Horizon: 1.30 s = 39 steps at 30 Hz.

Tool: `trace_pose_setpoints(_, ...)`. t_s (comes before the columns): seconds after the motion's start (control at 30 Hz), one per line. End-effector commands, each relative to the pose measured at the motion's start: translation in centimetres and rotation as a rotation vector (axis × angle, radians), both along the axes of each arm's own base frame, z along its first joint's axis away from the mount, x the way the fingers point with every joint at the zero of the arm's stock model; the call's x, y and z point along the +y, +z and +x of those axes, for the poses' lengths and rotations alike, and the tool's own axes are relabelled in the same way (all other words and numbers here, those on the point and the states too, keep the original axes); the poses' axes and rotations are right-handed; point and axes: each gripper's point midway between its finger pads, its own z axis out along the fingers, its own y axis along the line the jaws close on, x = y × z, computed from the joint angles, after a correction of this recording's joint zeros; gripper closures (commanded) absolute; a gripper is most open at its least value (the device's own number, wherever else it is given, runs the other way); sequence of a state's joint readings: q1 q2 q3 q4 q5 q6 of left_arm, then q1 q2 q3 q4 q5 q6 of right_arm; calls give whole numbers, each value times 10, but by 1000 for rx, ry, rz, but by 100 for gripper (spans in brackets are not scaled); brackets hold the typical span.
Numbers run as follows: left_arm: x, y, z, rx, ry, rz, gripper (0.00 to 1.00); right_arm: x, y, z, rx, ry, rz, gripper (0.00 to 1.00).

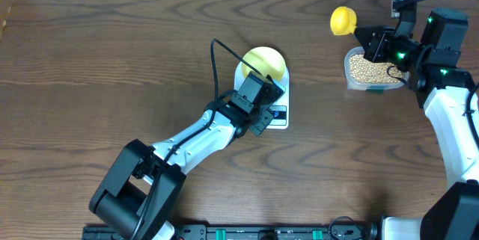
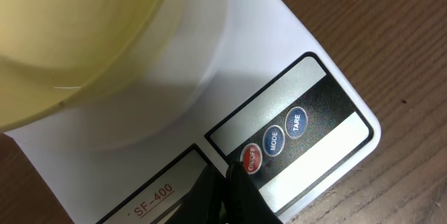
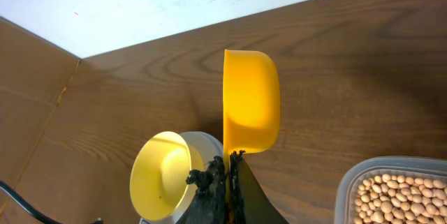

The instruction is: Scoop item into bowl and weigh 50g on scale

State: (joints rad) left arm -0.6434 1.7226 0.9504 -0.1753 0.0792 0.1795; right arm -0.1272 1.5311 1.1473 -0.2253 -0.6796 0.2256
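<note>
The pale yellow bowl [image 1: 263,62] sits empty on the white scale [image 1: 278,113] at the table's middle; both also show in the left wrist view, the bowl [image 2: 77,35] above the scale's panel [image 2: 307,147]. My left gripper [image 2: 234,175] is shut, its tip at the red ON/OFF button [image 2: 251,158]. My right gripper [image 3: 229,161] is shut on the handle of the bright yellow scoop [image 3: 250,98], held in the air left of the clear tub of beans [image 1: 368,69]. The scoop [image 1: 343,20] looks empty. Beans [image 3: 391,196] fill the tub.
The scale's MODE [image 2: 273,141] and TARE [image 2: 296,121] buttons lie beside the red one. A black cable [image 1: 217,68] loops over the left arm. The wooden table [image 1: 112,60] meets a white wall at the far edge.
</note>
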Motion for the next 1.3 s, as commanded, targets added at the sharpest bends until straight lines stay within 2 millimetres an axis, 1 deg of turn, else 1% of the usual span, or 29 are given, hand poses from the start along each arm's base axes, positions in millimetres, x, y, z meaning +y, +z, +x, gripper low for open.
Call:
trace_pose_setpoints(0.0,4,-7,-1,14,15,15,92,-2,11,2,-34,3,-16,99)
trace_pose_setpoints(0.2,4,-7,0,12,14,14,92,-2,11,2,-34,4,-16,99)
trace_pose_setpoints(0.37,4,-7,-1,-10,-51,44,93,0,11,1,-31,11,-11,99)
trace_pose_setpoints(0.53,3,-6,0,-23,-78,53,92,-1,11,2,-33,8,-14,99)
trace_pose_setpoints(0.67,-7,-7,-8,-2,-156,20,92,-1,11,2,-34,9,-14,99)
trace_pose_setpoints(0.9,-9,-13,-8,2,-165,15,92,0,10,1,-23,9,-13,99)
trace_pose_setpoints(1.03,-17,-19,-11,29,-187,-16,92,-1,9,0,-22,10,-15,99)
trace_pose_setpoints(1.13,-16,-24,-12,40,-189,-10,92,0,8,0,-19,12,-17,99)
trace_pose_setpoints(1.27,-16,-25,-12,41,-188,-8,92,0,8,-1,-16,12,-17,99)
